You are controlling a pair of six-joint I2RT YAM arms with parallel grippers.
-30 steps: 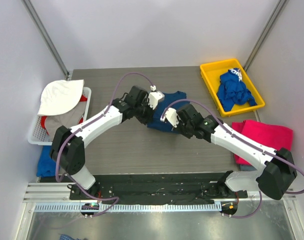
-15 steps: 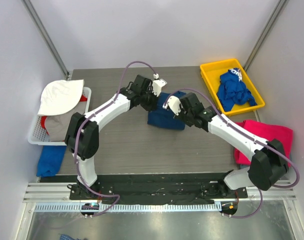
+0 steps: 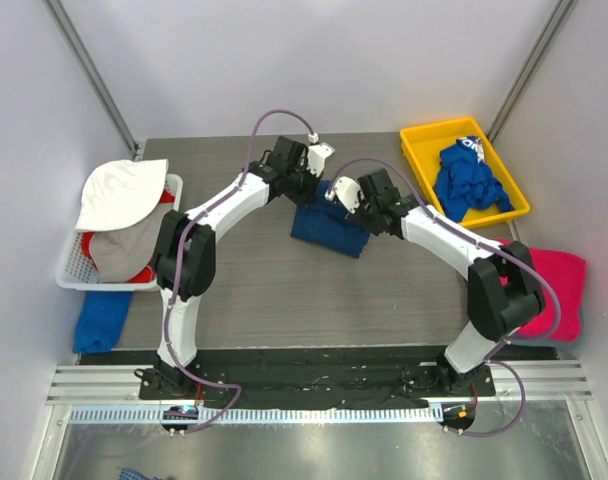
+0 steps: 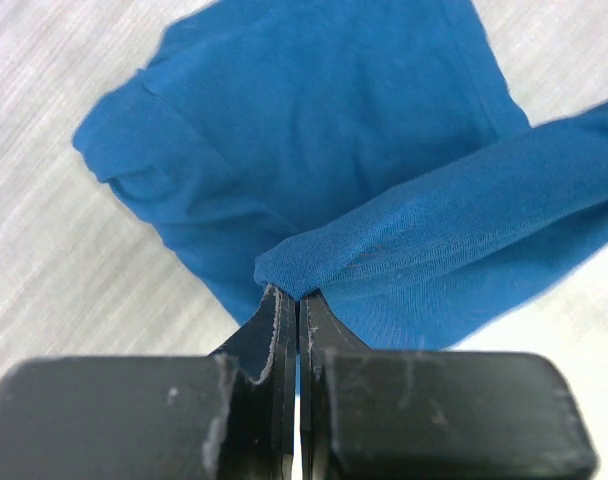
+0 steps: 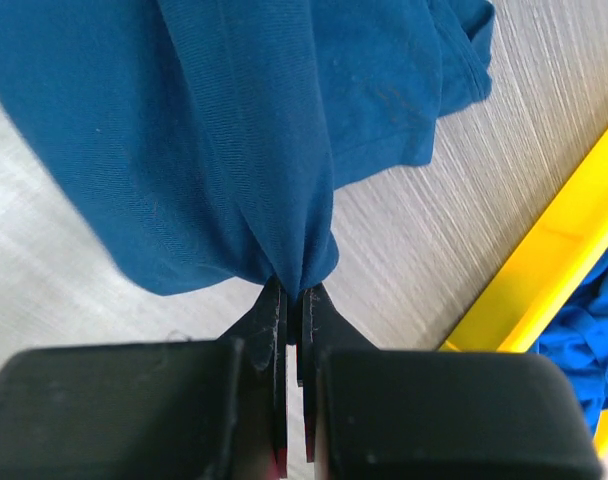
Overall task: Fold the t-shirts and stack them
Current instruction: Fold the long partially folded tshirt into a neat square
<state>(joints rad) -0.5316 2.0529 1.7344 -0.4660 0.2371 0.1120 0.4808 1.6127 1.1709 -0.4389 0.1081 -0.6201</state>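
**Both hands pinch the dark blue tee, upper centre of frame**

The left hand (image 4: pixel 292 302) is closed tight on a rolled fold of the dark blue t-shirt (image 3: pixel 329 228). The right hand (image 5: pixel 294 298) is clamped on a bunched edge of it. The rest of the shirt lies on the bench (image 3: pixel 244 280). A royal-blue tee (image 3: pixel 469 185) sits in the yellow tray (image 3: pixel 416 135) at upper right, and a pink tee (image 3: pixel 559 285) lies at the right edge.

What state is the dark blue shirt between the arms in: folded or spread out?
Mid-fold: the dark blue shirt lies as a compact rectangle, while the left pincer and right pincer each pinch a lifted edge.
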